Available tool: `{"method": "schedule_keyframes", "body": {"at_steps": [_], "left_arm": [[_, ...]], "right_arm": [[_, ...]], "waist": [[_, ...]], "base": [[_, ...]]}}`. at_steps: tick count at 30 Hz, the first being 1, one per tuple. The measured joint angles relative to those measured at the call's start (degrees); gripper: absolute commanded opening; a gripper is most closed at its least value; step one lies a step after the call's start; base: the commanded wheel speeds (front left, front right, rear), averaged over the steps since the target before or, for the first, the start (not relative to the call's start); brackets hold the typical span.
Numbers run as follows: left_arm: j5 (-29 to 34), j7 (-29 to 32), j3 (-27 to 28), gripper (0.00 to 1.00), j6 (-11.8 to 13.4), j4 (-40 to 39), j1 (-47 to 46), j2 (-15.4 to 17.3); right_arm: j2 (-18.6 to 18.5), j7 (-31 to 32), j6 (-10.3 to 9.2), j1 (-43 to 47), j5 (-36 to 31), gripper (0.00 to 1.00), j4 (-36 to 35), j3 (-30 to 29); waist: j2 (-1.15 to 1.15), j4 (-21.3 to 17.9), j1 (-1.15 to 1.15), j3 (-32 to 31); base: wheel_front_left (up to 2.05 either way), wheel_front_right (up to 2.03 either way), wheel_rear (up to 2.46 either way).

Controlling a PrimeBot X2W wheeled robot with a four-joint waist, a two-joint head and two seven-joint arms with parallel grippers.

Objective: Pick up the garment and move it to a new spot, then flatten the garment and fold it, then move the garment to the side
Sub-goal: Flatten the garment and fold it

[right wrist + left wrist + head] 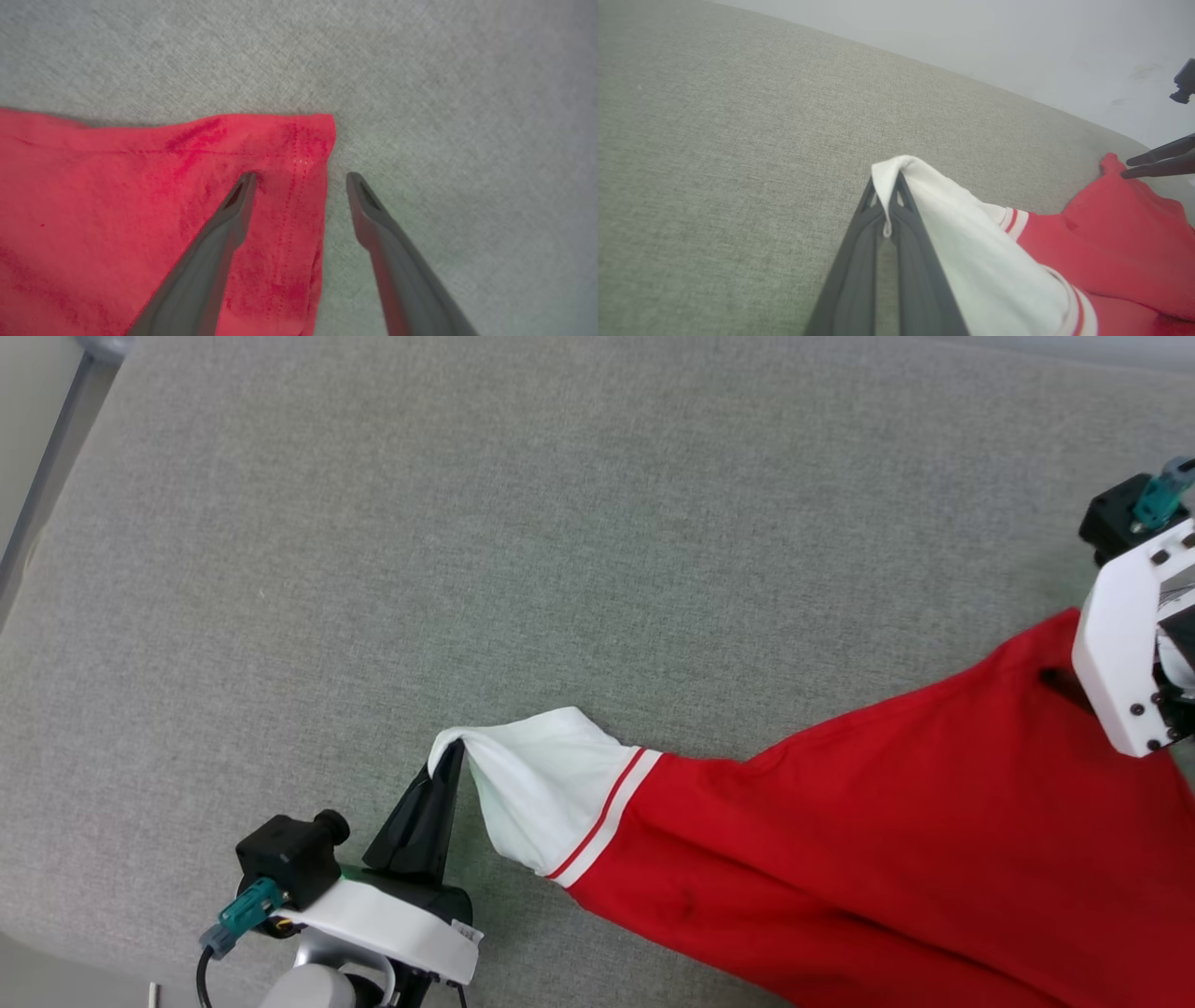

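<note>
— Grey woven surface [467, 523] all the way across, pale wall [1017, 37] behind it. What's the left gripper [455, 751] doing?

— Clenched tight on the edge of the white sleeve [537, 784], low and left of centre in the head view, lifting it to a peak.

— And the right gripper [301, 175]?

— Spread wide, grasping nothing. One fingertip sits on the red corner [303, 140]; the other is over bare grey.

— Where's the garment [887, 831]?

— Stretched from the sleeve across the lower right of the head view, body lying on the surface.
</note>
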Motion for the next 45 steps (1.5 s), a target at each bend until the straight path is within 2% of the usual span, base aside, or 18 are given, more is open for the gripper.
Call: {"method": "schedule_keyframes", "body": {"at_steps": [11, 12, 13, 23, 33, 38, 45], "left_arm": [[0.91, -0.10, 0.40, 0.00, -1.00, 1.30, -1.64, -1.52], [0.92, -0.10, 0.49, 0.00, -1.03, 1.43, -1.78, -1.56], [0.92, -0.11, 0.58, 0.00, -1.10, 1.58, -1.79, -1.58], [1.34, -0.19, 1.83, 0.00, -1.48, 2.82, -0.57, -0.73], [1.93, 0.60, 3.00, 0.00, -0.81, -0.29, -0.08, 2.37], [2.71, 1.31, 4.26, 0.00, 0.38, -3.55, -2.05, 3.85], [4.38, 3.04, 5.97, 0.00, 2.32, -8.61, -6.77, 5.90]], "right_arm": [[-1.08, -1.57, -0.11, -3.13, 2.50, 1.00, 5.10, 8.15], [-1.12, -2.13, -0.11, -3.41, 2.76, 0.57, 5.33, 8.66], [-1.18, -3.18, -0.11, -3.53, 2.99, 0.00, 5.78, 9.07], [1.25, -14.57, 0.00, -4.51, 5.93, 0.00, 10.22, 11.36], [1.47, -27.89, 0.00, -3.90, 8.20, 0.00, 9.20, 11.59], [1.96, -33.10, 0.00, -2.76, 8.61, 0.00, 8.21, 9.38], [2.44, -39.03, 0.00, -0.12, 7.79, 0.00, 5.13, 3.14]], "waist": [[0.00, 0.90, -0.02, 2.97], [0.00, 0.85, -0.02, 2.98], [0.00, 0.78, -0.02, 2.95], [0.00, -0.91, -0.01, -1.06], [0.00, -4.16, -0.01, -8.07], [0.00, -6.06, -0.01, -11.06], [0.00, -8.24, -0.01, -13.91]], "base": [[0.00, 0.00, 0.00], [0.00, 0.00, 0.00], [0.00, 0.00, 0.00], [0.00, 0.00, 0.00], [0.00, 0.00, 0.00], [0.00, 0.00, 0.00], [0.00, 0.00, 0.00]]}}
